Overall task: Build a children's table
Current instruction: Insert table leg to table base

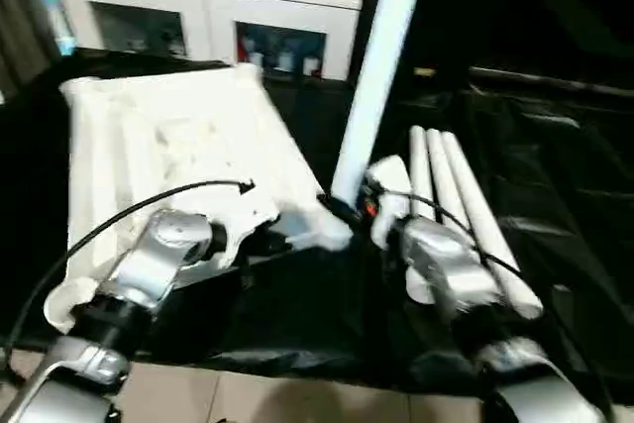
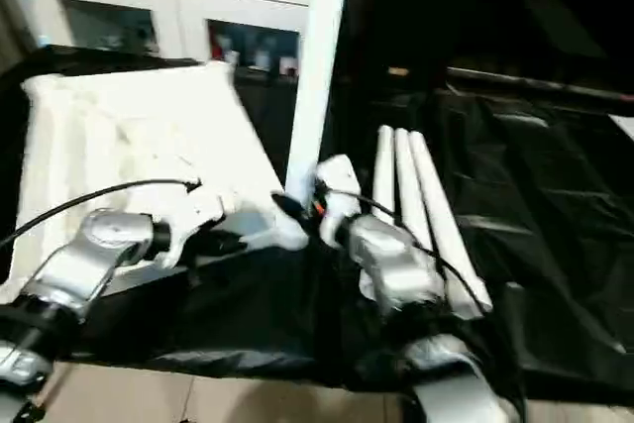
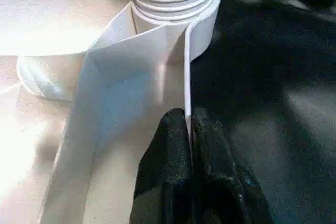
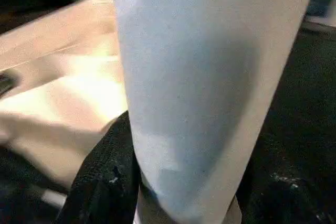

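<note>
Forearms: silver, rounded metallic housings on both the left arm [image 1: 158, 255] and the right arm [image 1: 451, 264], glossy with bright highlights.
Lower arm segments: black bands split the silver shells near the picture's lower edge, giving a ringed look.
Cables: a thin black cable arcs over the left forearm; another thin black cable loops over the right forearm.
Left gripper [image 3: 190, 129]: two black fingers [image 3: 163, 171] with a matte, faintly speckled surface.
Right gripper [image 4: 181, 182]: black, rough-textured fingers [image 4: 100, 182], flecked with pale specks.
Markings: a small red-orange spot at the right wrist.
</note>
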`<state>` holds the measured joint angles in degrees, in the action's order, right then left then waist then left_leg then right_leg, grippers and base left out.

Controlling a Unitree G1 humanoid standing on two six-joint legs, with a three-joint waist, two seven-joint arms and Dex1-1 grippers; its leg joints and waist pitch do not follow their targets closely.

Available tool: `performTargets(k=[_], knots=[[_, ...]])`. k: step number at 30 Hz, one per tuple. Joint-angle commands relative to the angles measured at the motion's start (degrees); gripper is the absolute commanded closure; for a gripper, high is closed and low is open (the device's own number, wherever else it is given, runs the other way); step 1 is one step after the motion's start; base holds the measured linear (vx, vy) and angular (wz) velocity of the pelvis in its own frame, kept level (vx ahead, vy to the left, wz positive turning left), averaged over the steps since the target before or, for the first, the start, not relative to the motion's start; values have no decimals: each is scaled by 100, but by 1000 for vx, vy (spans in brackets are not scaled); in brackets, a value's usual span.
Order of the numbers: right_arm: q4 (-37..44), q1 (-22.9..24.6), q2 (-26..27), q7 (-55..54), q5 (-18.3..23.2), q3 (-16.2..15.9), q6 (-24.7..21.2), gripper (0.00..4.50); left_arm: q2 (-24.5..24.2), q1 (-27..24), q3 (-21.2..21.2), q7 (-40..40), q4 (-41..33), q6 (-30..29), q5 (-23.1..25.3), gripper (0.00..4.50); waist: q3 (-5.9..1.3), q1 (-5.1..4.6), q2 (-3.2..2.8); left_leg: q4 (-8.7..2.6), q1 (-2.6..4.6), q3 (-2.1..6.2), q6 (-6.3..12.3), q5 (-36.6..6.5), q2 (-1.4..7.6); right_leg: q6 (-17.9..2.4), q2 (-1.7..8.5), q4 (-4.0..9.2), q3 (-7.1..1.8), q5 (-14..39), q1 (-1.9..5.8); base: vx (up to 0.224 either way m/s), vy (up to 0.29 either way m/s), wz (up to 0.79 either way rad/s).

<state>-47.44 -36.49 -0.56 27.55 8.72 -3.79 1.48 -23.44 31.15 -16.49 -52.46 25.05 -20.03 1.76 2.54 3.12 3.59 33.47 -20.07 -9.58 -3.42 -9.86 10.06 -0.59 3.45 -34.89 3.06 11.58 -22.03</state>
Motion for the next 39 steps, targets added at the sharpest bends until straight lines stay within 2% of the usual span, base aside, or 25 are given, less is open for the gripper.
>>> performTargets(k=[1,2,3,6,7,9,10,12,13,17,19,23,29,30,32,39], knots=[[-887,96,20,-811,-239,95,-372,259,176,349,191,376,-166,-200,15,450,-202,-39,-119,-530,123,232,-439,-3106,304,-709,532,601,-252,3243,-17,0,0,0],[-1016,-19,108,-1025,-178,172,-394,259,255,412,222,582,-120,-355,65,450,-212,-41,-100,-522,103,235,-440,-3049,305,-687,559,592,-254,3239,9,0,0,0],[-1139,-142,202,-1251,-119,249,-439,259,344,475,264,803,-90,-570,113,450,-218,-39,-106,-524,92,227,-421,-2990,309,-668,557,597,-264,3146,10,0,0,0],[-1456,-473,458,-1822,-87,360,-467,259,586,592,367,1415,-189,-1180,295,450,-236,-34,-74,-518,82,192,-386,-2804,302,-766,526,547,-283,2658,9,0,0,0],[-1519,-549,517,-1985,-88,379,-498,259,645,601,393,1531,-266,-1332,316,450,-241,-30,-82,-519,81,187,-385,-2740,311,-806,534,528,-292,2539,11,0,0,0],[-1602,-632,579,-2105,-105,408,-497,259,701,605,416,1641,-348,-1450,329,450,-259,-6,-69,-508,46,154,-314,-2447,299,-839,523,503,-306,2149,42,0,0,0],[-1678,-699,638,-2136,-90,444,-490,259,737,601,422,1688,-415,-1534,329,450,-276,4,-40,-507,30,144,-281,-2309,295,-842,520,495,-301,2011,69,0,0,0],[-1899,-870,745,-2260,-108,505,-450,259,769,596,379,1768,-529,-1660,367,450,-307,11,-32,-490,-5,115,-212,-1881,294,-915,505,432,-307,1476,102,0,0,0],[-1976,-952,800,-2314,-143,501,-436,259,781,571,360,1789,-597,-1720,370,450,-314,10,15,-479,-27,93,-166,-1676,292,-950,492,411,-298,1243,118,0,0,0],[-2110,-1073,859,-2405,-234,471,-361,259,798,491,335,1877,-729,-1859,382,450,-323,26,6,-459,-39,63,-70,-1238,278,-1004,478,366,-283,794,157,0,0,0],[-2143,-1085,865,-2411,-248,476,-338,259,776,427,323,1911,-795,-1914,381,450,-307,19,6,-467,-35,60,-67,-1259,285,-1022,472,372,-275,801,151,0,0,0],[-2177,-1105,867,-2343,-282,476,-253,259,751,394,323,1902,-840,-1939,362,450,-289,-6,-2,-490,-9,75,-158,-1604,298,-931,478,422,-273,1336,124,0,0,0],[-2209,-1203,880,-2151,-300,561,-71,259,723,406,324,1860,-864,-1885,313,450,-282,-24,7,-493,-12,75,-166,-1636,296,-938,473,422,-277,1317,118,0,0,0],[-2202,-1231,887,-2070,-290,583,-20,224,712,415,328,1856,-862,-1879,294,450,-283,-25,-8,-490,-10,77,-169,-1659,296,-933,479,427,-279,1354,118,0,0,0],[-2179,-1262,903,-1945,-279,579,18,189,702,423,326,1850,-862,-1869,283,450,-290,-29,1,-486,-17,76,-159,-1625,296,-946,479,422,-280,1315,125,0,0,0],[-2163,-1359,964,-1651,-260,609,95,136,667,457,329,1821,-804,-1803,255,450,-300,-52,-11,-473,-27,67,-85,-1403,299,-1113,472,381,-276,893,150,0,0,0]])
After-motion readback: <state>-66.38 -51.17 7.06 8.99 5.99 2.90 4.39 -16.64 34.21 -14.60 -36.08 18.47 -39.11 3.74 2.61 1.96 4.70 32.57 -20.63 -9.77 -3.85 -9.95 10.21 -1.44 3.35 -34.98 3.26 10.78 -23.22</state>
